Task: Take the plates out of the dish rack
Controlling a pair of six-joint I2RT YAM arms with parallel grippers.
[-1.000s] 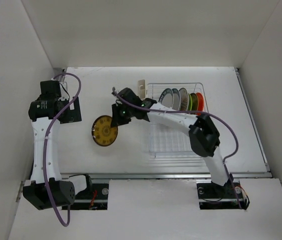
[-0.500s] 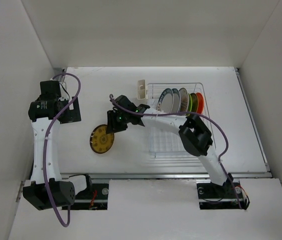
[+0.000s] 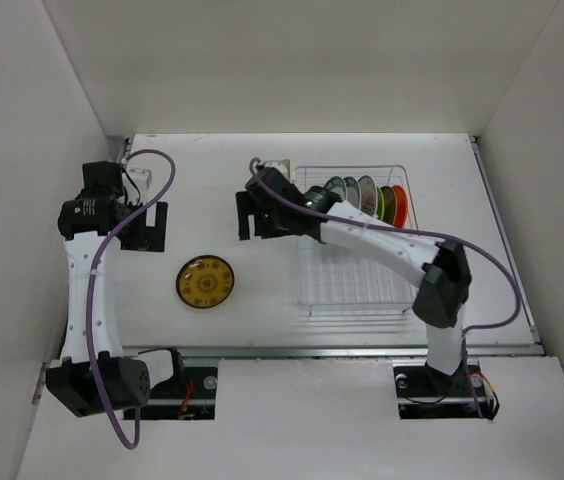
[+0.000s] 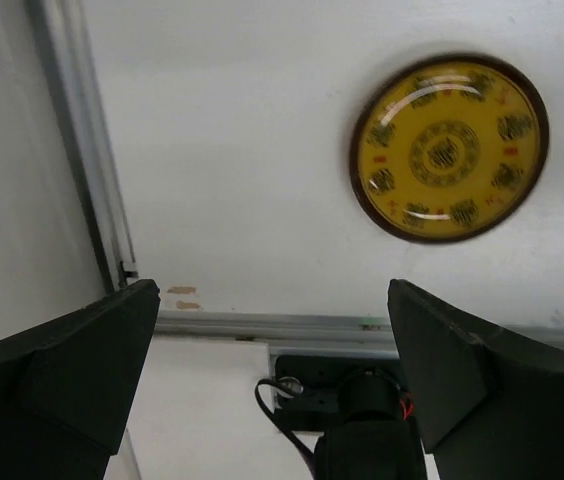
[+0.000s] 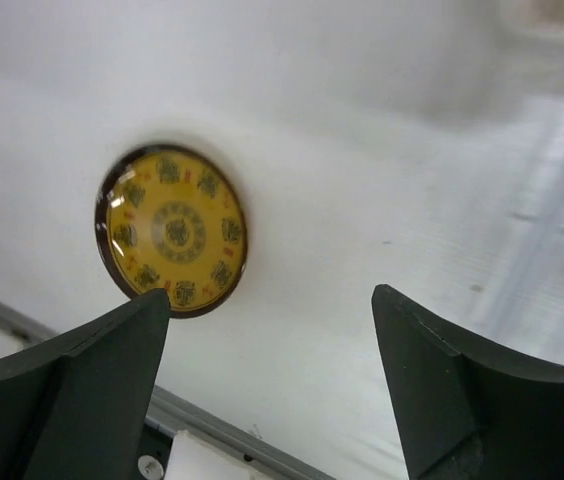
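Observation:
The yellow patterned plate (image 3: 205, 282) lies flat on the table, left of the dish rack (image 3: 347, 288). It shows too in the left wrist view (image 4: 449, 148) and the right wrist view (image 5: 172, 230). Several plates stand on edge at the rack's far end, from a white one with a teal rim (image 3: 333, 197) to lime green (image 3: 387, 203) and orange (image 3: 400, 203). My right gripper (image 3: 254, 216) (image 5: 272, 295) hangs open and empty between the yellow plate and the rack, clear of both. Further left, my left gripper (image 3: 143, 228) (image 4: 272, 300) is open and empty too.
A cream cup (image 3: 281, 165) sits at the rack's far left corner, partly behind the right arm. White walls close in the table on the left, back and right. A metal rail (image 3: 322, 351) runs along the near edge.
The right gripper has opened and let go of the yellow plate, which now lies flat, then drawn up and back toward the rack. The left arm has barely moved.

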